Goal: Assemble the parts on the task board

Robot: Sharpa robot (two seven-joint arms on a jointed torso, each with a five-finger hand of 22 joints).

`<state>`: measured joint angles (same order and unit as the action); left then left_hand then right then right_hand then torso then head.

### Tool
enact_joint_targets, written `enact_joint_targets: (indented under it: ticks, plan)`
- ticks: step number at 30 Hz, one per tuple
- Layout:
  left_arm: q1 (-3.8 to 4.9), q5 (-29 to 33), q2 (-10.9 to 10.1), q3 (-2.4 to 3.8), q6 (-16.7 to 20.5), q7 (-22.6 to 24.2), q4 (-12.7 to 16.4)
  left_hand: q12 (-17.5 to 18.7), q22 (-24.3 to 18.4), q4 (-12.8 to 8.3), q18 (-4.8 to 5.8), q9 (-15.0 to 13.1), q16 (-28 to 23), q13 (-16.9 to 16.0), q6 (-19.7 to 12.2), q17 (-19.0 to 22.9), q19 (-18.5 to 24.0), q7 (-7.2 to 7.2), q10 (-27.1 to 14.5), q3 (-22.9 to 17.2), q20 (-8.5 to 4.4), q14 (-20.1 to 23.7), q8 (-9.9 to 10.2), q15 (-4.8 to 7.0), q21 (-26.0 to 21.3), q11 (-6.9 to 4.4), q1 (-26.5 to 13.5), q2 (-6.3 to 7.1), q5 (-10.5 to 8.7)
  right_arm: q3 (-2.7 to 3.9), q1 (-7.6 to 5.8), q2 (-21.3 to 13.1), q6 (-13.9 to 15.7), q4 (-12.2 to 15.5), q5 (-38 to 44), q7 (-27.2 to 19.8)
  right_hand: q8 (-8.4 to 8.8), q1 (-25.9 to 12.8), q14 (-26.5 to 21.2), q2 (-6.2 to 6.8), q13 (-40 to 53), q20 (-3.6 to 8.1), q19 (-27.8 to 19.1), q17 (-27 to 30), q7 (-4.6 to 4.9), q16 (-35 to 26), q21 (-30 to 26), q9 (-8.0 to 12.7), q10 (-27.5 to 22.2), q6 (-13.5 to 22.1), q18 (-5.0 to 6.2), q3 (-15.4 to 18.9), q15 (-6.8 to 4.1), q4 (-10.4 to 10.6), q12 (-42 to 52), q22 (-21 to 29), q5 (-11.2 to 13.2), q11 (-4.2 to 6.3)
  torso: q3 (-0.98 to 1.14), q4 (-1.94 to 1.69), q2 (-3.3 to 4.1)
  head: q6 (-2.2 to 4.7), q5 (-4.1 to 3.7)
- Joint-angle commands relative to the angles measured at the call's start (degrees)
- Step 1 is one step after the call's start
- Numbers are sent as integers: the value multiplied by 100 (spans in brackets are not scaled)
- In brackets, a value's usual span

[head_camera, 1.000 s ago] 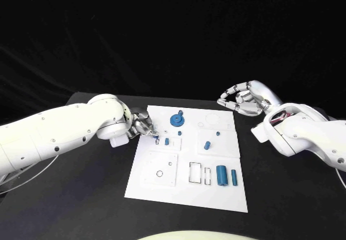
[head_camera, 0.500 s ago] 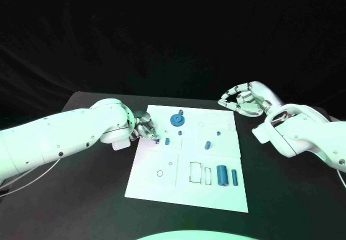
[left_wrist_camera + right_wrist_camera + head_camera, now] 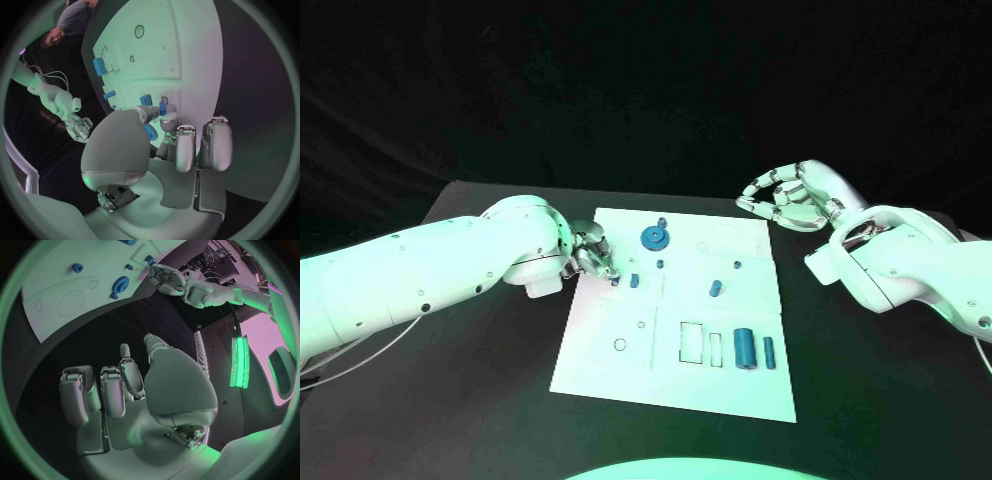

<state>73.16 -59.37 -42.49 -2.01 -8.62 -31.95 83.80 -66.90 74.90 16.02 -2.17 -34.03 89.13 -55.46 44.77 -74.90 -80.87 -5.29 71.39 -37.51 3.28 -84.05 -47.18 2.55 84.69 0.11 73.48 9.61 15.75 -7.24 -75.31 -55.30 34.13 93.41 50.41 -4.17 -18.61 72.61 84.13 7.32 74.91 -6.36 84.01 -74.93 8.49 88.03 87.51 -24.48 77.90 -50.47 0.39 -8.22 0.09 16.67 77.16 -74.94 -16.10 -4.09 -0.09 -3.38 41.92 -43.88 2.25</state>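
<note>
The task board [image 3: 678,330] is a white rectangular plate lying flat in the middle of the black table [image 3: 459,400], its long side running away from the robot. Its surface carries shallow outlines: round ones near the far right corner, a small ring and a dot on the near left, and upright rectangular slots near the middle. Blue parts sit on it: a gear-like disc [image 3: 653,238] near the far edge with a tiny peg just beyond it, a short block [image 3: 633,282] on the left side, a small peg [image 3: 734,266] and a slanted piece [image 3: 714,290] toward the right, and two cylinders lying [image 3: 746,349] side by side at the near right. The left hand [image 3: 587,253] is held above the board's left edge, fingers bunched together with their tips pointing down toward the plate just beside the short block; whether a small part is pinched in them I cannot tell, since in the left wrist view the fingers [image 3: 186,147] cover that spot, with only slivers of blue showing beside them. The right hand [image 3: 790,197] hangs above the table past the board's far right corner, well apart from every part, its fingers curled inward around nothing.
</note>
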Motion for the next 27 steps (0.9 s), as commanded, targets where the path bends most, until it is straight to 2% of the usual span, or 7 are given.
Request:
enact_joint_targets:
  ticks: [1,12,27]
  plan:
    - [-22,-137,9,-14,-237,-66,30,-21,422,-568,-59,-129,24,-3,52,-1401,-44,98,42,-606,-3,-557,-27,53,37,-1,-2,14,11,0,4,-4,-61,11,23,-46,-21,-2,451,-50,172,51,412,-929,-21,-30,-17,-9,-4,38,39,6,-44,-7,-8,-1314,-18,41,-3,0,0,-4,-2]
    - [-34,-179,-18,-13,-249,-77,79,-63,432,-635,-57,-113,34,-46,62,-1418,-50,110,76,-699,-12,-563,-74,66,41,-16,-8,27,20,0,4,-7,-60,11,23,-49,-24,-6,450,-51,170,52,406,-924,-21,-32,-26,-10,-6,38,42,7,-44,-5,-10,-1307,-35,41,-11,-3,1,-19,-17]
    - [-38,-205,-32,-12,-207,-96,89,-103,457,-712,-52,-81,57,-87,85,-1457,-70,117,122,-827,-22,-577,-123,76,53,-25,-49,58,21,0,5,-3,-60,3,23,-53,-26,-11,450,-53,173,52,408,-922,-22,-33,-23,-11,-3,37,41,8,-44,-2,-8,-1310,-41,41,-6,-6,-2,-41,-16]
